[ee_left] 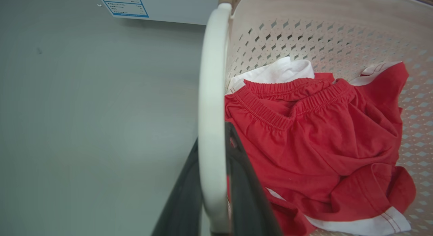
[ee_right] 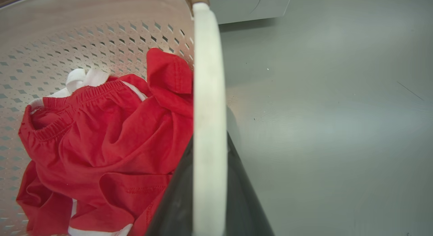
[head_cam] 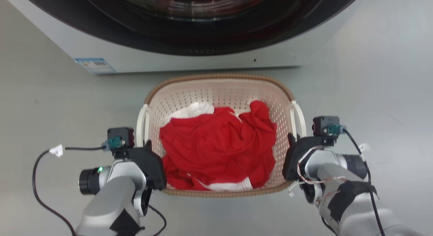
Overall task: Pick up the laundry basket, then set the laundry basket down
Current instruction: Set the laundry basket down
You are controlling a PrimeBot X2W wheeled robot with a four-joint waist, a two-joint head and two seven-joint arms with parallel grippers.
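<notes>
- The floor [head_cam: 50,104] is a smooth, pale grey sheet with a soft sheen. The right wrist view shows a few dark specks on it and one thin scratch [ee_right: 409,91].
- A washer [head_cam: 189,62] stands across the top of the head view. It has a light grey body and a big, dark, round door, with a blue-and-white label [head_cam: 94,65] at its lower left corner.
- The laundry basket [head_cam: 216,76] sits just in front of the washer, centred between the two arms. I cannot tell whether its base rests on the floor or hangs just above it.
- Inside it lies a crumpled red garment [head_cam: 216,148] with white trim. A bit of white cloth [head_cam: 192,111] pokes out at the far side.
- The left gripper [ee_left: 213,134] has its two dark fingers pressed in on either side of the left loop handle [ee_left: 211,77], pinching it.
- The right gripper [ee_right: 209,138] pinches the right loop handle [ee_right: 208,77] the same way, with one finger inside the loop and one outside.
- A black cable [head_cam: 35,182] loops from the left wrist out over the floor.
</notes>
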